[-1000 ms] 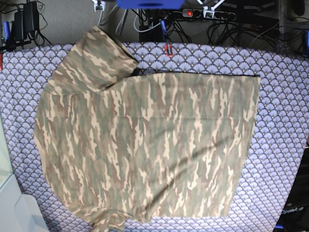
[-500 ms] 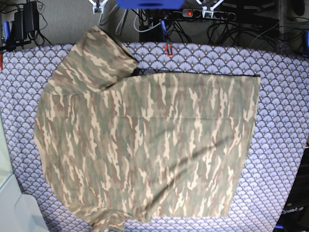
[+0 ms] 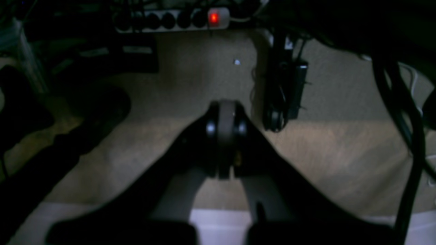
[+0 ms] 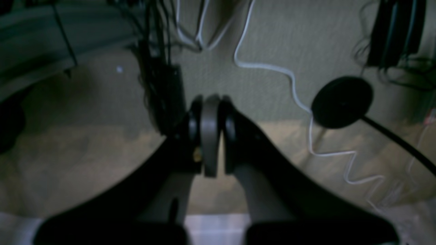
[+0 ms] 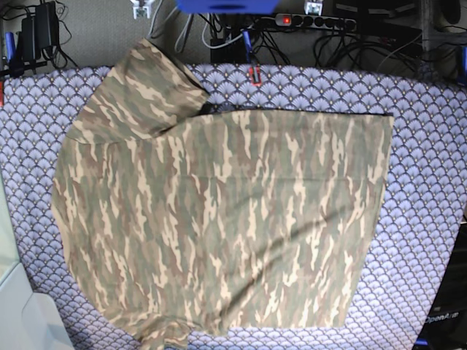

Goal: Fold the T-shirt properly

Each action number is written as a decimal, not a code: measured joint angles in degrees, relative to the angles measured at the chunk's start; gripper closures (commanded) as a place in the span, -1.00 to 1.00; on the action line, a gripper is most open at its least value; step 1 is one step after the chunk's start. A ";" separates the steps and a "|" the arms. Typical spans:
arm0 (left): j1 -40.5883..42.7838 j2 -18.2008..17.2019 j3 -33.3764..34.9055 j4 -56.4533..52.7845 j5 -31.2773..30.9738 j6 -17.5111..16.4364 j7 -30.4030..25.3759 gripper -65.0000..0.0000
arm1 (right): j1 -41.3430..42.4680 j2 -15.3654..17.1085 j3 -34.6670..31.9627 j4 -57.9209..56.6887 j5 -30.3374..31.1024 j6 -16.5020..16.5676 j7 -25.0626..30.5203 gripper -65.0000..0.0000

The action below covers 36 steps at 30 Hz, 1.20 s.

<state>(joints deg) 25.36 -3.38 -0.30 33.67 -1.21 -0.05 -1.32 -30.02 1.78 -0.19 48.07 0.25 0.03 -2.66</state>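
Base view: T-shirt (image 5: 219,219) unmoved; left gripper (image 3: 223,136), right gripper (image 4: 209,136) jaws closed, empty.

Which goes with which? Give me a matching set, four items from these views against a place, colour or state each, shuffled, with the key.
Things:
1. T-shirt
2. purple scale-patterned cloth
3. left gripper
4. power strip

Descriptions:
A. lit red switch, behind the table's far edge
B. shut on nothing, hanging over the floor
C. camouflage print, lying spread with one sleeve sticking out at the far left in the base view
D. covers the table, under the shirt

Pairs: 1-C, 2-D, 3-B, 4-A
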 measured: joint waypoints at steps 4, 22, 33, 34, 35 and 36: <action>3.82 -1.25 -0.17 6.75 -0.13 0.57 -0.48 0.99 | -5.35 0.26 0.13 8.59 0.02 0.07 0.24 1.00; 28.81 -2.64 -8.59 59.47 0.07 0.26 10.60 0.99 | -24.48 0.92 4.63 45.07 0.02 0.28 -0.35 1.00; 32.30 -2.27 -10.56 78.47 -0.20 -0.15 13.00 0.99 | -24.09 4.44 13.29 63.82 14.78 7.96 -14.34 0.87; 31.85 -2.34 -11.28 78.68 -0.17 -0.13 13.18 0.99 | -22.27 4.72 14.10 63.93 16.22 10.58 -17.51 0.80; 31.34 -2.36 -11.52 78.73 -0.15 0.07 13.27 0.99 | -20.39 4.90 15.02 63.95 17.38 12.90 -19.56 0.73; 30.60 -2.34 -11.63 78.71 -0.15 0.39 13.73 0.99 | -18.43 4.98 16.61 64.11 18.78 15.45 -21.66 0.64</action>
<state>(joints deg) 55.96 -5.72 -11.92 112.38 -1.37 0.34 12.40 -48.45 6.76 16.43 112.18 19.03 15.49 -24.32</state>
